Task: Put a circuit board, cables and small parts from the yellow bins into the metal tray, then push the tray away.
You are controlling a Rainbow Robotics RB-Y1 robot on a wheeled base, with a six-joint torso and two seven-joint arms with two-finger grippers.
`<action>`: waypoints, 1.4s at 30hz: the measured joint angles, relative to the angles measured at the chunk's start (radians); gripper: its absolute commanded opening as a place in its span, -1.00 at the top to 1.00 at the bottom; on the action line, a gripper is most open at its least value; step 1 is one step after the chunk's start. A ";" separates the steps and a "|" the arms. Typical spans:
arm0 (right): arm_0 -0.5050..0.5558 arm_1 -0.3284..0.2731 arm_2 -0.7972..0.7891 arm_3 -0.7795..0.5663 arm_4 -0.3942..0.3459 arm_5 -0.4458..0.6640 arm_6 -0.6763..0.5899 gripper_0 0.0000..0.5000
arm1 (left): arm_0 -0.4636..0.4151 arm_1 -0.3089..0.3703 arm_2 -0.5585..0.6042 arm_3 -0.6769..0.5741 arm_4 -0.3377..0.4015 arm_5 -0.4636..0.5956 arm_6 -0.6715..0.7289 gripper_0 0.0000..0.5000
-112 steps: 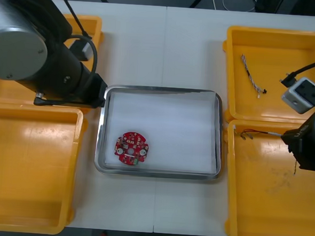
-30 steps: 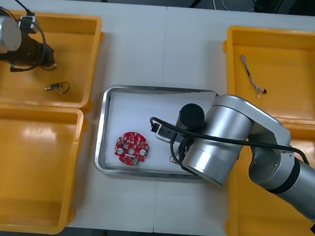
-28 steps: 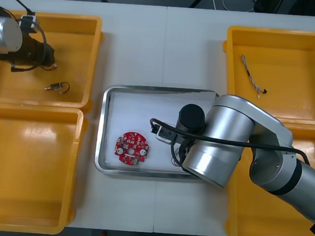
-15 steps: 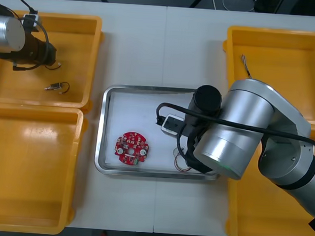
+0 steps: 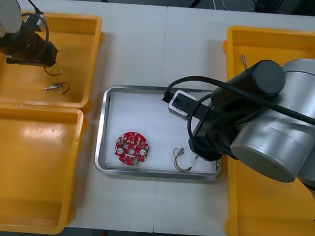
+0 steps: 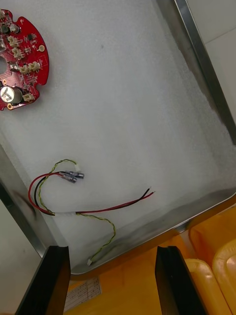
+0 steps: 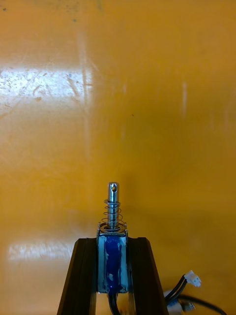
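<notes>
In the middle tray (image 5: 99, 141) lie board (image 5: 132, 147) and cable (image 5: 183, 159); left tool (image 7: 112, 243) clamps an undelivered small part (image 7: 113, 216), right tool (image 6: 112, 251) spread, empty.

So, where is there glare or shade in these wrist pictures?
Left wrist view: white glare patches on the yellow bin's floor, beyond the small metal part in the left gripper. Right wrist view: grey shade along the white-lined metal tray's walls, under the open right gripper.

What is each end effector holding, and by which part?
Left end effector: small metal part, gripped by its blue body. Right end effector: open, holding nothing.
</notes>
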 measured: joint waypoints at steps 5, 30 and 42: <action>0.050 -0.059 -0.095 -0.033 -0.083 0.000 -0.001 -1.00 | 0.000 0.000 0.074 -0.108 -0.007 0.169 0.000 1.00; 0.257 -0.222 -0.617 -0.061 -0.285 0.000 -0.039 -1.00 | 0.096 -0.038 0.018 -0.793 -0.015 0.611 0.303 1.00; 0.231 -0.247 -0.651 0.047 -0.262 0.000 -0.084 -1.00 | 0.097 -0.141 -0.174 -0.887 -0.015 0.610 0.573 1.00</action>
